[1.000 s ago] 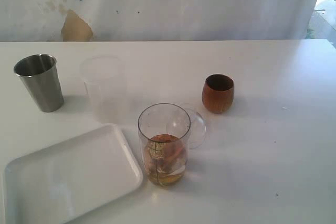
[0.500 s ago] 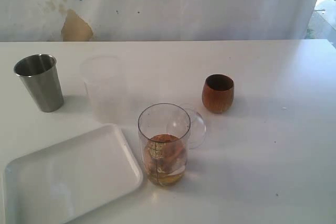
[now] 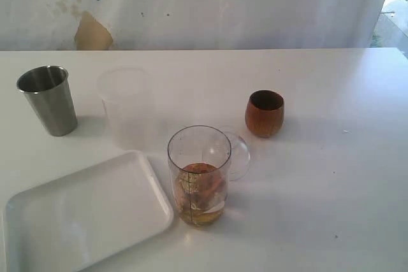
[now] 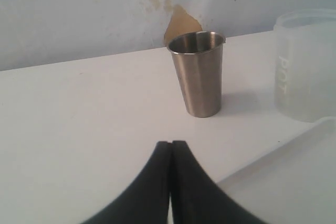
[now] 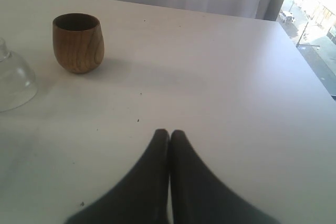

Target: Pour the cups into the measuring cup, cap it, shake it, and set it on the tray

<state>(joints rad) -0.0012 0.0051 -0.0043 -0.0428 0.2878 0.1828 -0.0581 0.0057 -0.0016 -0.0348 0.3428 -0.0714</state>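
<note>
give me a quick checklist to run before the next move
1. measuring cup upright, uncapped, amber liquid inside: ok
2. clear dome lid on the table just behind the measuring cup, nothing on it: ok
3. left tool shut and empty, must open before any grasp: not ok
4. right tool shut and empty: not ok
5. steel tumbler and wooden cup upright; whether emptied: cannot tell
6. white tray flat, visible part bare: ok

Bare test room: stained wall [image 3: 89,11], white table [image 3: 319,183]
</note>
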